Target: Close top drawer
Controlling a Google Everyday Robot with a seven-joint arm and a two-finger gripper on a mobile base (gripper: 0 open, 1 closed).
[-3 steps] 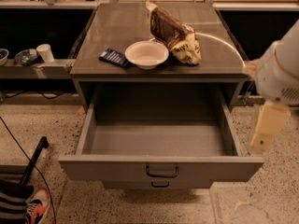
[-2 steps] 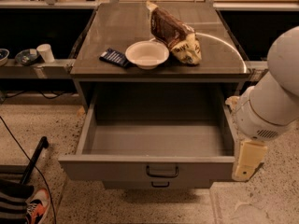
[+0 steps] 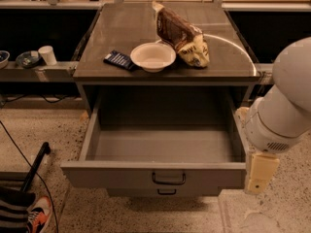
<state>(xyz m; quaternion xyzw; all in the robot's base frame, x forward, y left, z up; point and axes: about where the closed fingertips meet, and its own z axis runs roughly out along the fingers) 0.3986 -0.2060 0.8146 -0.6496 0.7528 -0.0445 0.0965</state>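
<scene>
The gripper is hanging from the big white arm at the right side, just beside the front right corner of the top drawer. It is pointing down to the floor. If it is wide or narrow, I cannot tell from this view, and nothing is showing in it. Compared with one second ago, the arm is coming in from the right edge and going lower, so the gripper is now standing at the height of the front panel, when before it was higher and more apart from the cabinet. The drawer itself is not moving at all: it is staying pulled out fully, with its inside showing no contents, and its black handle is sitting at the centre, well apart from the gripper. On the cabinet top a white bowl, a brown snack bag and a dark blue packet are lying as before. For the task, I think this is meaning the approach is nearly finishing and the pushing is not yet beginning; the gripper probably needs to come in front of the panel to push it.
</scene>
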